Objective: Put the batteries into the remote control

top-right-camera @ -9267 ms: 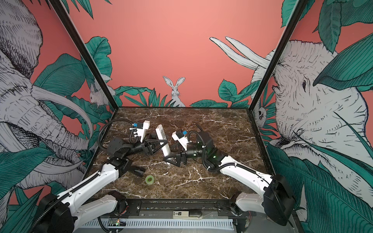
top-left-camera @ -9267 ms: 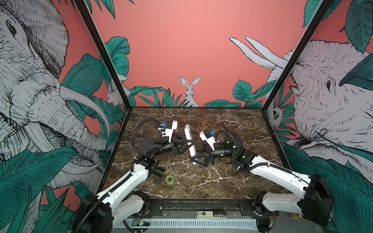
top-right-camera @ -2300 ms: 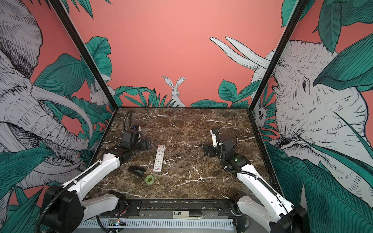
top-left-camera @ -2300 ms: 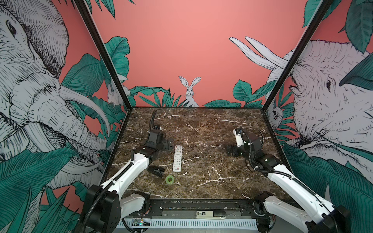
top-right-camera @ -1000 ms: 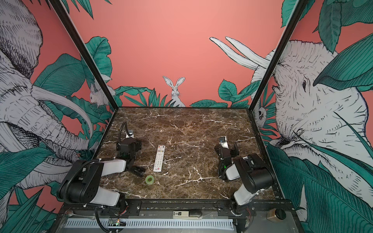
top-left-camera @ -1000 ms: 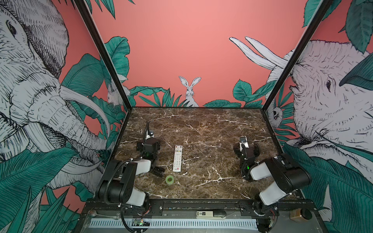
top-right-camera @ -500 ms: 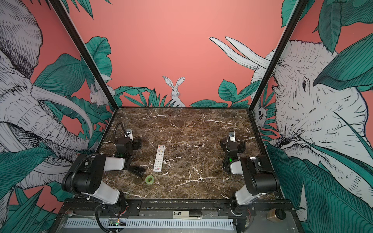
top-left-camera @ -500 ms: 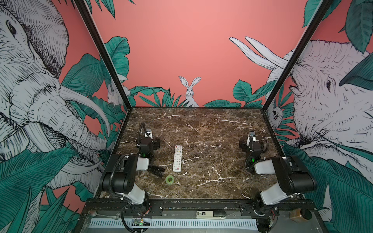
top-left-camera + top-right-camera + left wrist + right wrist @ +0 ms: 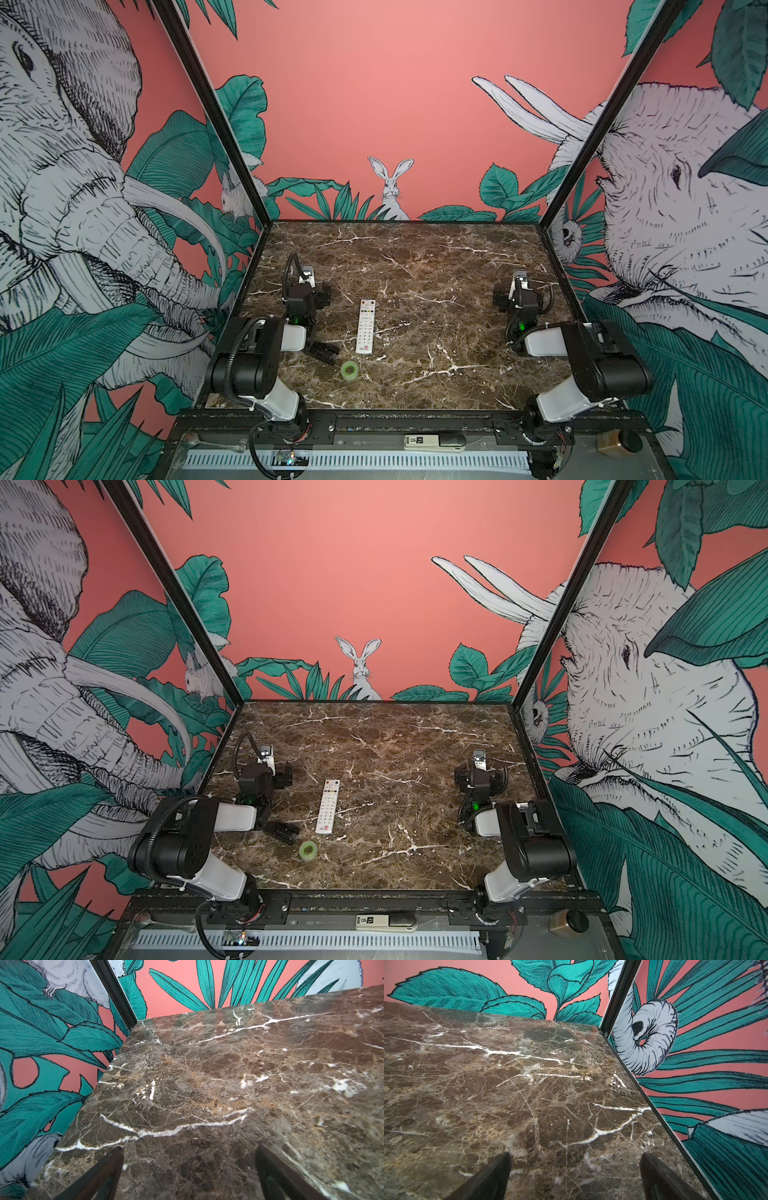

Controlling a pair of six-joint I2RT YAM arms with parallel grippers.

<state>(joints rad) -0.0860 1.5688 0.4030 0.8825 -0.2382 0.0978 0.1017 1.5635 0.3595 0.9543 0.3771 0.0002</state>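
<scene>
The white remote control lies buttons up on the marble table, left of the middle, its red logo toward the front. No batteries show in any view. In both top views my left gripper rests to the left of the remote, pointing at the back wall. My right gripper sits far right. Each wrist view shows open jaws, left and right, with only bare marble between them.
A green tape roll lies in front of the remote. A small dark piece sits beside the left arm. A white device lies on the front rail. Walls close three sides.
Both arms have folded back to their own sides, the right gripper swinging outward to the right. The remote, held up by both grippers much earlier, lies still on the table.
</scene>
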